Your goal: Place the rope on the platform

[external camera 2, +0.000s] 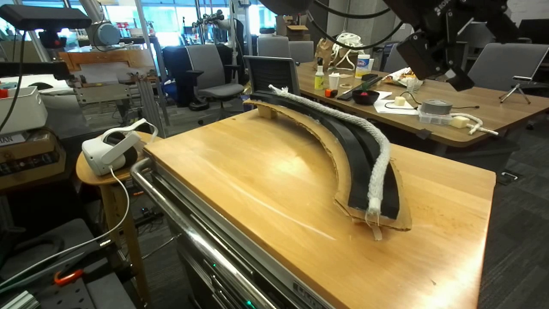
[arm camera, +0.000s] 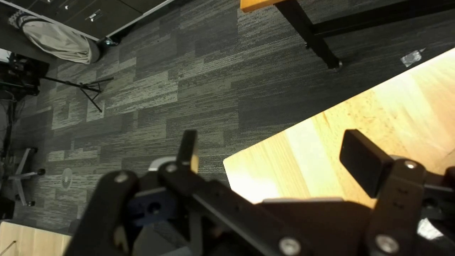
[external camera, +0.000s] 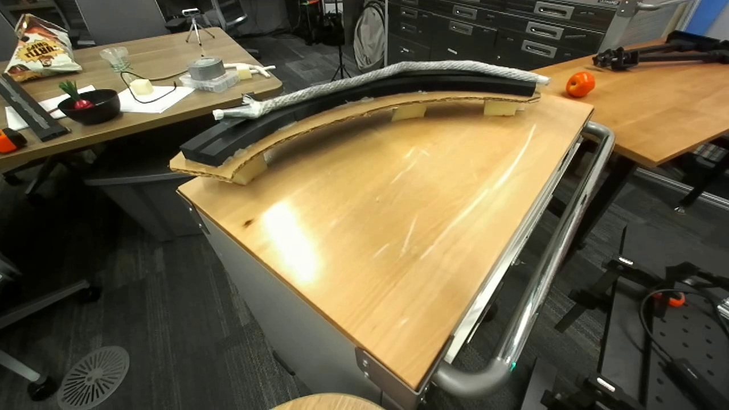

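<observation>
Atop one black arced platform (external camera 2: 359,185) lies one braided rope (external camera 2: 377,178). One Robotiq gripper (arm camera: 273,152) stands wide; one snack bag (external camera: 42,50) reads "CHIPS".

The rope (external camera: 393,70) extends along the far side of the platform (external camera: 398,84), a raised black arc edged with cardboard. The rope's right end projects beyond the arc; its left end terminates short of the arc's left end. Pale blocks (external camera: 409,111) stand between the platform and the wooden tabletop (external camera: 370,193). A tubular metal handle (external camera: 552,256) follows the tabletop's right side. The left table (external camera: 154,48) carries a black bowl (external camera: 102,110) and, on a clear container (external camera: 208,82), a grey roll (external camera: 206,69). A round orange-red item (external camera: 580,84) rests on the right table (external camera: 649,102).
</observation>
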Robot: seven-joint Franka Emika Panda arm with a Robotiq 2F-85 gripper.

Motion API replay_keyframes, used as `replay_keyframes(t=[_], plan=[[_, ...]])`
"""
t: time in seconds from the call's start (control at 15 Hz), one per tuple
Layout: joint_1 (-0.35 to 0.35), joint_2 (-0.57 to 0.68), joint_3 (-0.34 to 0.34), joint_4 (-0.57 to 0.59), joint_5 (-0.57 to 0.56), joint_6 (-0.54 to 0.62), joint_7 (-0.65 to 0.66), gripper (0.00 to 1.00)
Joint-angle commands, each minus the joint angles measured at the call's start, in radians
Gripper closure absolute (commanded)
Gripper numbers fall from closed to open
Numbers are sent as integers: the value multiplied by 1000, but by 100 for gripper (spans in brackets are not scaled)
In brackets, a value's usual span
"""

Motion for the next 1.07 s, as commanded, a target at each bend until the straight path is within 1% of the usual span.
replay_keyframes(t=[0.0,0.07,0.13,0.2,0.27,0.33,0.53,0.67,0.73,0.8,1.0], plan=[[-3,31,15,20,63,0,-24,0],[-7,46,26,27,129,11,-37,0],[-17,40,45,16,241,51,-85,0],[-19,33,57,11,313,66,-113,0],[-22,13,72,1,407,70,-169,0],[-58,-16,117,-11,490,66,-215,0],[-138,-107,213,-42,747,64,-384,0],[-205,-141,291,-35,920,51,-489,0],[-225,-130,321,-8,1005,36,-539,0],[-232,-114,336,26,1093,13,-602,0],[-218,-38,332,98,1336,-21,-842,0]])
